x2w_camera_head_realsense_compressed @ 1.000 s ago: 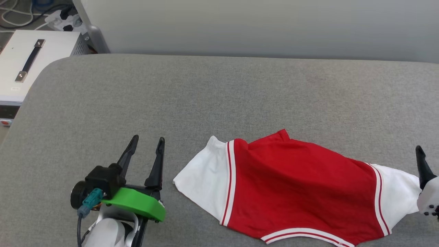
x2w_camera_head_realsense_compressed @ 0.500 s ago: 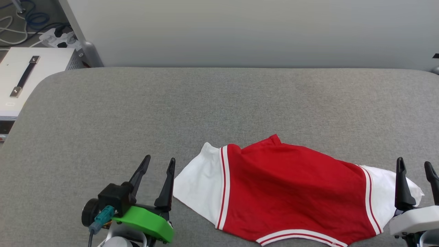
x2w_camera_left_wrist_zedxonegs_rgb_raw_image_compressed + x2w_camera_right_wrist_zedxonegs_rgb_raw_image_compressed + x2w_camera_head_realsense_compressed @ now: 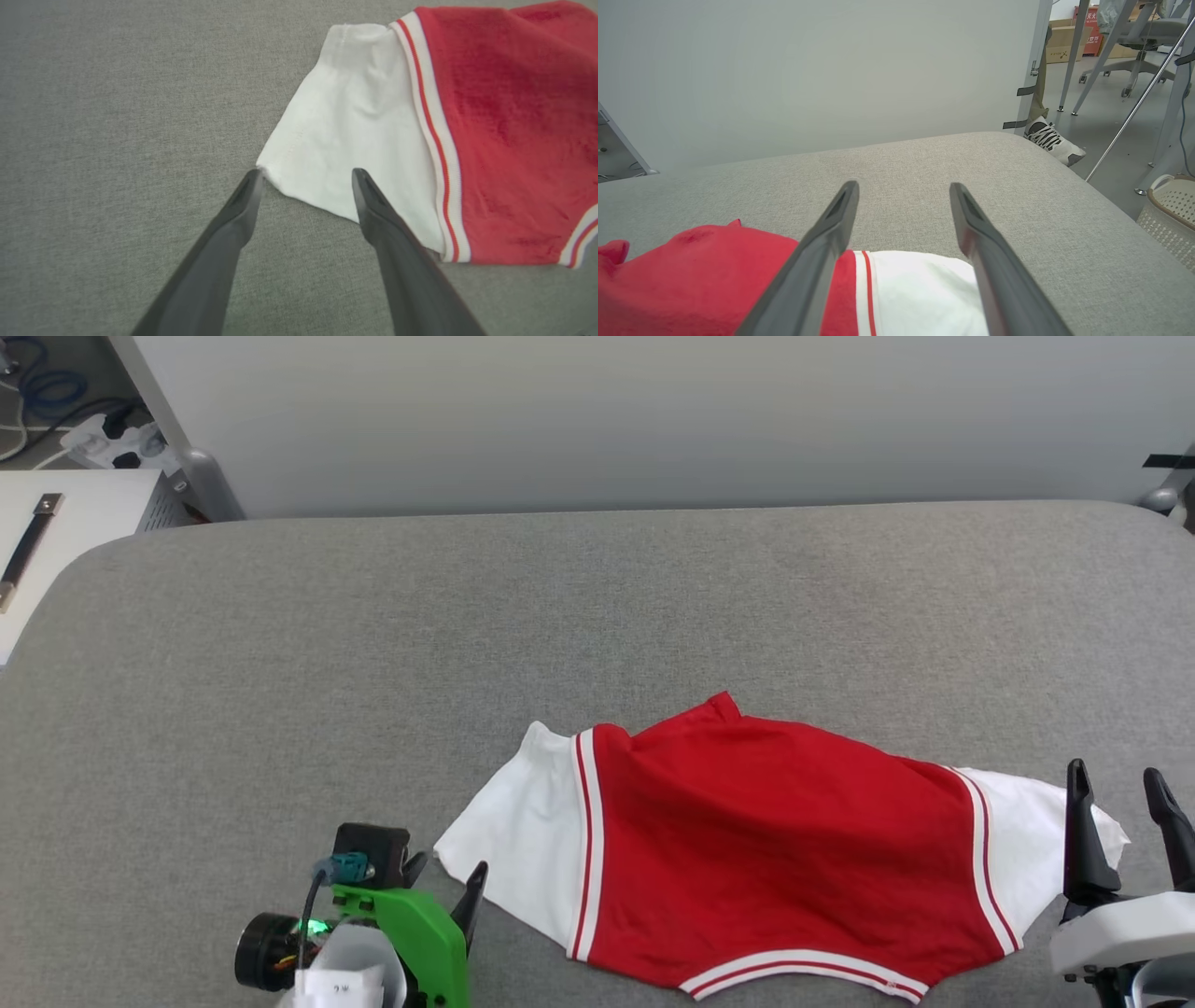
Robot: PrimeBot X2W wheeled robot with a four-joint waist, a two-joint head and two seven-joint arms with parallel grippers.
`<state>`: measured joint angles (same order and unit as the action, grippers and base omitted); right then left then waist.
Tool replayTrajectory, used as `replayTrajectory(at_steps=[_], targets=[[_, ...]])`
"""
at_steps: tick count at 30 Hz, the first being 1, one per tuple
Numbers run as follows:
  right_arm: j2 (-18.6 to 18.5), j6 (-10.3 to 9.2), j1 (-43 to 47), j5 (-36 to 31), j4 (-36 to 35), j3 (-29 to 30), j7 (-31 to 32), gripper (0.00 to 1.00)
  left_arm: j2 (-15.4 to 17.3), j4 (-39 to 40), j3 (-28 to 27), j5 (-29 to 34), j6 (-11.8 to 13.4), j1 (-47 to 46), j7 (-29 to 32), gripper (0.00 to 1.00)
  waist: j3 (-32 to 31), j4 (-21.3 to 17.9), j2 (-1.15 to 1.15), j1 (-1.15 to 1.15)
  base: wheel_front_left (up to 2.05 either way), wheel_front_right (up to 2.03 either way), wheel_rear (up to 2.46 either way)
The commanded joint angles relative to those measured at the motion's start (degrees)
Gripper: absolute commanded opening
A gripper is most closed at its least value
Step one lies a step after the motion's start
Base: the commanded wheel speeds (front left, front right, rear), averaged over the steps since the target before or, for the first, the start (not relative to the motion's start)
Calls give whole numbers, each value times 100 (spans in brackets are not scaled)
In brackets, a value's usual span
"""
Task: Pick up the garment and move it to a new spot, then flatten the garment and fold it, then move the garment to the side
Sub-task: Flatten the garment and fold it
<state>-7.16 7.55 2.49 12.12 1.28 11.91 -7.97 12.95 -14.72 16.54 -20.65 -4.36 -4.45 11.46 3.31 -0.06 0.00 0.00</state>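
A grey, fabric-covered desk [image 3: 597,607], possibly padded, carries the garment [image 3: 775,840], spread out near its front edge.

It was a lab-like workroom — a power strip [image 3: 98,437] with cables [image 3: 39,385], an office chair [image 3: 1141,32], cardboard boxes [image 3: 1060,52].

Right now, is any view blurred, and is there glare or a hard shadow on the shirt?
Head view: sharp, with even light and no glare or hard shadow on the garment. Left wrist view: slightly soft all over, most of all on the red part. Right wrist view: the background is sharp, the near cloth soft.
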Motion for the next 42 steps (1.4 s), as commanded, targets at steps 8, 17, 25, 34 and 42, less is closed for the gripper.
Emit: replayTrajectory(at_steps=[8, 17, 25, 34, 42], targets=[[21, -6, -89, -109, -45, -47, 15, 100, 168, -273, -8, 207, 399, -489, 499, 100, 391, -239, 0, 0, 0, 0, 0], [25, -6, -140, -148, 39, -102, -7, 100, 204, -710, 67, 246, 474, -650, 699, 100, 518, -335, 0, 0, 0, 0, 0], [-20, -6, -195, -144, 189, -126, -29, 100, 138, -922, 116, -26, 296, -629, 997, 0, 545, -300, 0, 0, 0, 0, 0], [-116, -6, -86, -166, 321, -162, 121, 100, 73, -372, -340, -536, 263, -427, 393, 0, 180, -110, 0, 0, 0, 0, 0], [-322, -6, 109, -121, 223, -272, 818, 100, 147, 772, -819, -990, 392, 29, 263, 0, -48, 89, 0, 0, 0, 0, 0]])
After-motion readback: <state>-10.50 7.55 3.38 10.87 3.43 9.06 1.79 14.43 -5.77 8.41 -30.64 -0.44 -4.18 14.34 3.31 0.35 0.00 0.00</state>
